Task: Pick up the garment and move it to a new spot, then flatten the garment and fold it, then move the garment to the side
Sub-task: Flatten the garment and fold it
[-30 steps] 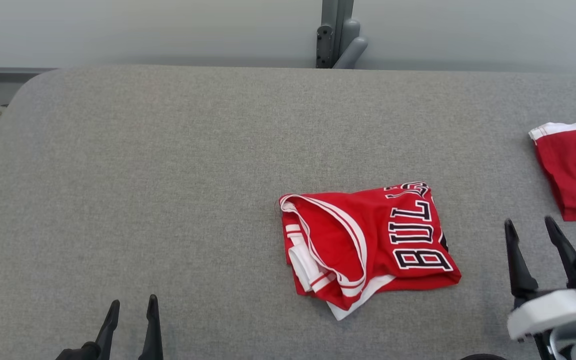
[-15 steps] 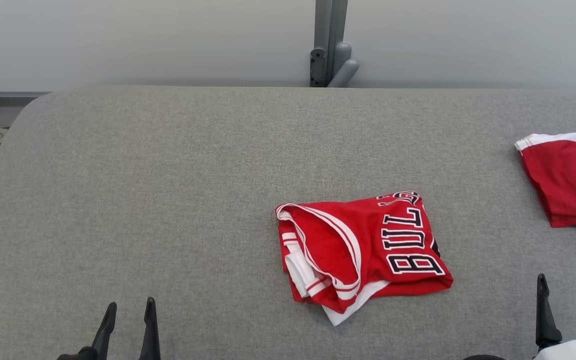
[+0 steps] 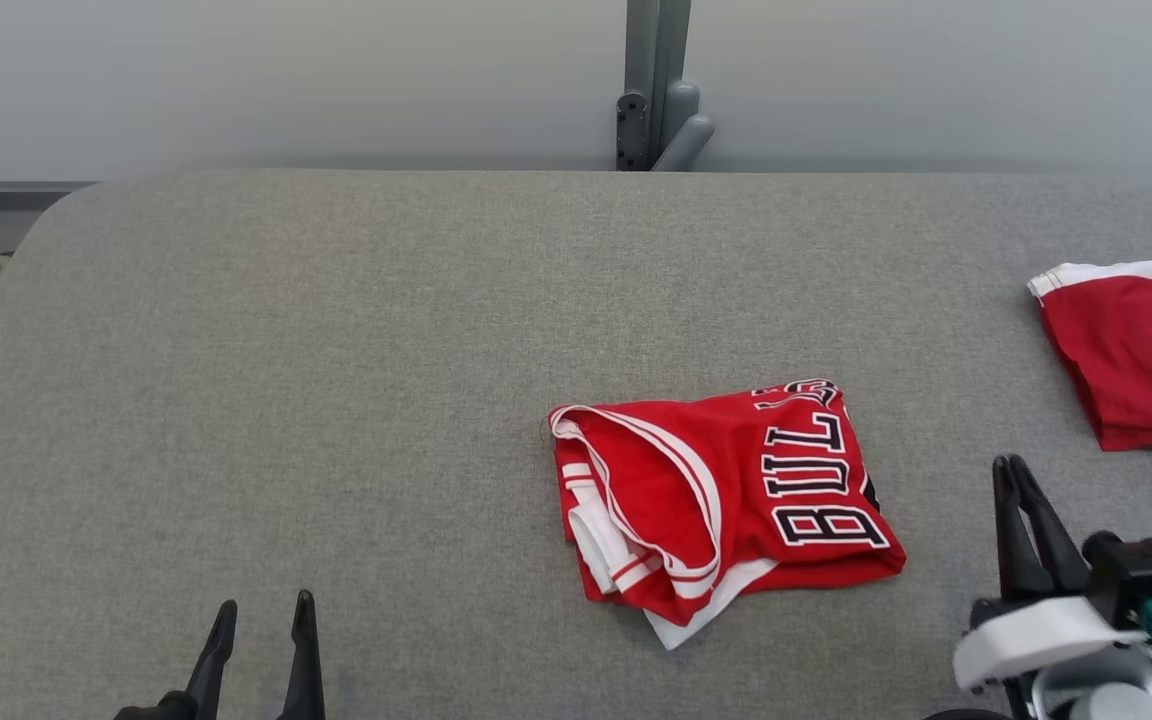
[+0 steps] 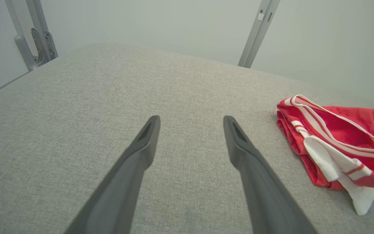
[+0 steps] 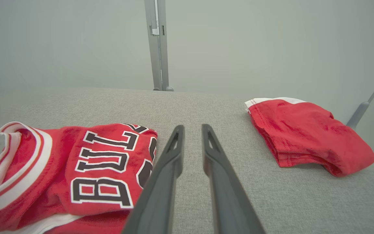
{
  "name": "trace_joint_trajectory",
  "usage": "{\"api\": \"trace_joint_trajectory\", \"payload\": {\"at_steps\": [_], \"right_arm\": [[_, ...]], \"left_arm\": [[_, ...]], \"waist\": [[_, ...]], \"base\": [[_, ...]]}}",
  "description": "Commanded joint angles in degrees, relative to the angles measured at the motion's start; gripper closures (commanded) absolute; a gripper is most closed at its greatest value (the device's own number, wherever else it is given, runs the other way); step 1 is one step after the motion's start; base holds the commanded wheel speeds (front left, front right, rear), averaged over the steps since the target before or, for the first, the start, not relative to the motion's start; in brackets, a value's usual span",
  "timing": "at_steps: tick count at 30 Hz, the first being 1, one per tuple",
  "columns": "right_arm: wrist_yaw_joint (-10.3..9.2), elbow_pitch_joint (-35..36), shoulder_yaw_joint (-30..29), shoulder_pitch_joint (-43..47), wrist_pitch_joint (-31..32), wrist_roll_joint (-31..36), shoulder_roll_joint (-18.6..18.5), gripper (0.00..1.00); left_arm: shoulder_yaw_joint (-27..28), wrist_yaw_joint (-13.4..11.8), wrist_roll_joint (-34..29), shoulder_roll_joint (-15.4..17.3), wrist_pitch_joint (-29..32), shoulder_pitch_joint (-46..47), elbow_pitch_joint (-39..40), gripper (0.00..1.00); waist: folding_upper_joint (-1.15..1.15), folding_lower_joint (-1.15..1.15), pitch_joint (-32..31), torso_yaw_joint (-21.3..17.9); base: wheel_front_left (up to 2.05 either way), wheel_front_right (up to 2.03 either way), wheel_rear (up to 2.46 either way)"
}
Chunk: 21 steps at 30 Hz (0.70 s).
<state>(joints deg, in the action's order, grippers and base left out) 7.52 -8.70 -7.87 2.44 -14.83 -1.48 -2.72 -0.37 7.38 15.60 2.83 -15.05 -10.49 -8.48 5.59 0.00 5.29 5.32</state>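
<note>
A: Any writing readable on there?

B: Yep, "BULL" in black block letters edged white, across the jersey. More letters curling over the far fold, can't make them out.

A: Layout, left to right?

B: Starting lower left: left gripper, fingers spread apart, holding nothing, over bare pad. Loads of open grey room across the whole left half, right out to the rounded far-left corner. Then the jersey, a bit right of centre and closer to the near edge than the far one. Lying crumpled, with the white-and-red striped trim gaping toward the left and a white hem poking out on the near side. Grey post standing behind the far edge, roughly in line with the jersey's left end.

A: And the right side?

B: Right gripper near the jersey's right end, not touching it. Fingers pinched nearly together, only a sliver between them in the wrist view, clamped on nothing. Strip of bare pad between gripper and jersey. Past that, a second red piece with a white band, out at the right edge, well apart from the jersey and partly cut off by the frame.
</note>
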Motion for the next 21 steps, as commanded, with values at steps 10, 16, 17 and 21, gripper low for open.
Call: {"api": "trace_joint_trajectory", "payload": {"at_steps": [10, 16, 17, 21], "right_arm": [[-0.08, -10.3, 9.4, -14.7, -0.3, 4.6, -0.2, 1.0], [-0.08, -18.1, 13.5, -18.9, -0.2, 5.6, -0.2, 1.0], [-0.07, -18.4, 14.5, -18.6, -0.2, 5.6, -0.2, 1.0], [-0.07, -17.0, 20.0, -16.1, -0.2, 4.7, -0.2, 1.0]], "left_arm": [[-2.0, 0.1, -0.5, 0.1, -0.1, 4.4, 0.3, 0.0], [-2.8, 0.1, -0.8, 0.2, -0.1, 7.1, -0.4, 0.0], [-2.6, 0.1, -0.6, 0.2, -0.1, 7.4, -0.4, 0.0], [-2.2, 0.1, -0.4, 0.2, -0.1, 7.6, -0.9, 0.0]], "waist": [[0.0, 0.0, 7.8, 3.6], [0.0, 0.0, 11.1, 7.0], [0.0, 0.0, 11.4, 7.5], [0.0, 0.0, 11.9, 8.8]], "base": [[0.0, 0.0, 0.0], [0.0, 0.0, 0.0], [0.0, 0.0, 0.0], [0.0, 0.0, 0.0]]}}
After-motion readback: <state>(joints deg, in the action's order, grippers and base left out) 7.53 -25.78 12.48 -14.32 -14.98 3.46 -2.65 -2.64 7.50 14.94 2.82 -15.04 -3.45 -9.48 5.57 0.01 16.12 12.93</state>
